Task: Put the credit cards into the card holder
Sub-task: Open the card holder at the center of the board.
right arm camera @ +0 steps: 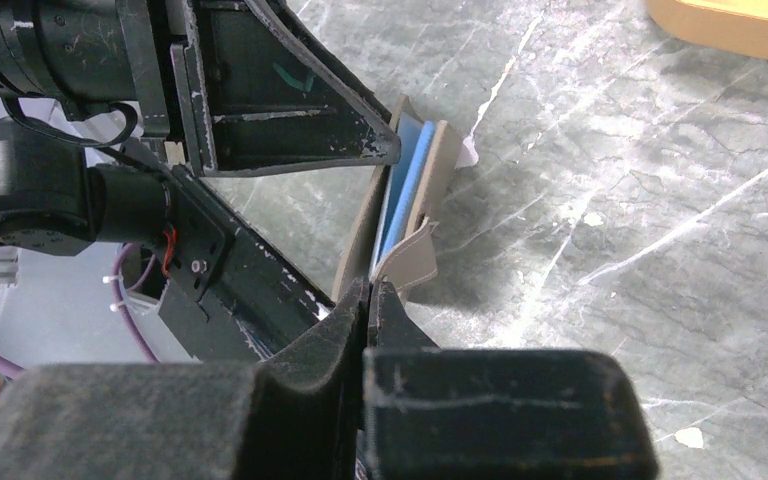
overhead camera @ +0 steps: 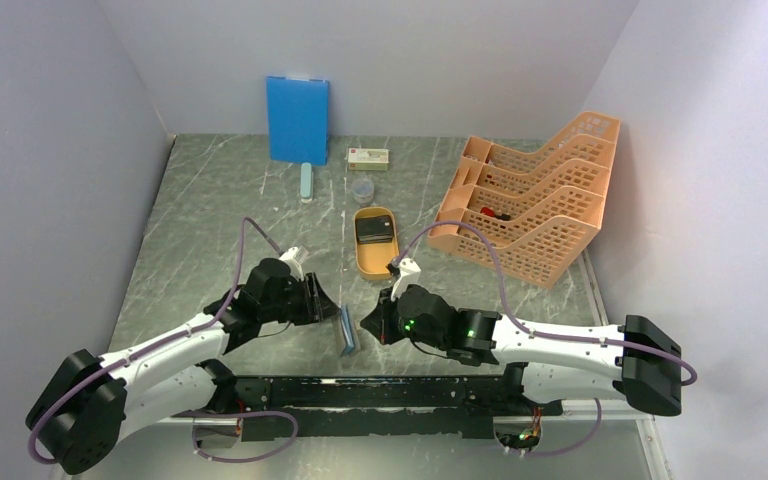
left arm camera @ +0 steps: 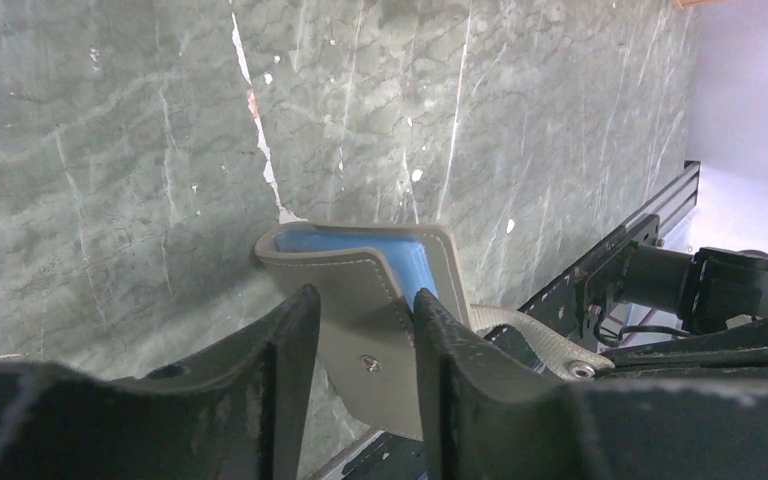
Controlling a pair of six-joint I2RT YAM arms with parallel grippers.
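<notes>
While the card holder (overhead camera: 347,331) stands on edge near the table's front, long axis running 12 to 6, the right gripper (right arm camera: 370,290) at its 3 o'clock is clamped on its tab and the left gripper (left arm camera: 365,298) at 9 straddles a flap, half spread (bite unclear); the credit cards (overhead camera: 373,231) lie at 12 in the orange tray (overhead camera: 373,272), nearer the right arm

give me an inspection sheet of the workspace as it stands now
surface: grey-green marbled table, white chips and scratches
job's things: card holder standing on edge between the arms; credit cards in orange tray
clutter: blue board, white-green box, clear cup, orange file rack
grippers: left gripper jaws apart around a holder flap, grip unclear; right gripper shut on its strap
cables: purple cables loop off both arms
surroundings: plain pale walls
</notes>
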